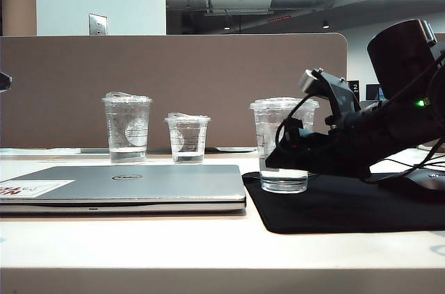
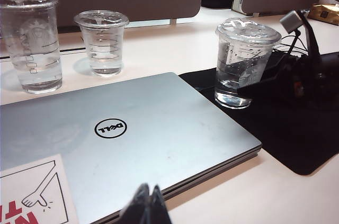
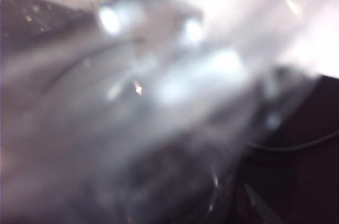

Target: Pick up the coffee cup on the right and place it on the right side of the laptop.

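Desk layout: three cups, one laptop, one pad, two grippers.

The thin silver-grey laptop [image 1: 139, 186] lies closed at front left; the black mouse pad [image 1: 361, 214] lies just right of it. The clear lidded coffee cup [image 1: 283, 144] stands on the pad, the right gripper [image 1: 292, 151] at its side. Behind the laptop stand the taller clear cup [image 1: 127, 127] and, to its right, the smallest clear cup [image 1: 187, 137]. The left gripper [image 2: 147, 205] hangs at the laptop's front edge.

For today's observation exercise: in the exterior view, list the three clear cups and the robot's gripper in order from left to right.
Tallest cup → smallest cup → coffee cup on the black mouse pad → right gripper, open at the coffee cup. The left gripper appears only in the left wrist view.
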`<action>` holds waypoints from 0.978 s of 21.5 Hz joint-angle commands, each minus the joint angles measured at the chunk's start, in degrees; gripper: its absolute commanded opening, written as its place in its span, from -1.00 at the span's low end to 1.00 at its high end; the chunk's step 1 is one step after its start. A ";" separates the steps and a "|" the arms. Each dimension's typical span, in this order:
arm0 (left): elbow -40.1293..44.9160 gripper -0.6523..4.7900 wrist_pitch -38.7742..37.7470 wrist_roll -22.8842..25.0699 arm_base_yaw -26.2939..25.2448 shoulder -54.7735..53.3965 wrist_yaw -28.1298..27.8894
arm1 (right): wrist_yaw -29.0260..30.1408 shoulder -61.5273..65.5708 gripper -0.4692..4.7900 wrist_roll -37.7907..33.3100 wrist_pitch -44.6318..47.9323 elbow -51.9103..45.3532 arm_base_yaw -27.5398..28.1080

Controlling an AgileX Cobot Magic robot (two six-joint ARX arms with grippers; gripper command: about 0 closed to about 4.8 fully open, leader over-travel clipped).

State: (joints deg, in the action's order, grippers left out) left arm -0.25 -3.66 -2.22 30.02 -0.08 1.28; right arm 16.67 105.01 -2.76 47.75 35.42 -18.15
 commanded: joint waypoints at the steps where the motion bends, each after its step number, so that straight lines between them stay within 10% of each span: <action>1: -0.17 -0.78 0.66 0.13 -0.09 0.00 0.02 | -0.02 -0.33 1.00 -0.02 -0.92 0.20 -0.09; 21: -0.17 -0.78 0.66 0.13 -0.09 0.00 0.02 | -3.06 -11.87 1.00 3.21 -18.43 -1.31 -0.04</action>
State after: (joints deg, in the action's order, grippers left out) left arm -0.25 -3.68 -2.22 30.02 -0.08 1.28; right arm 13.58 94.43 0.27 29.21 34.63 -18.11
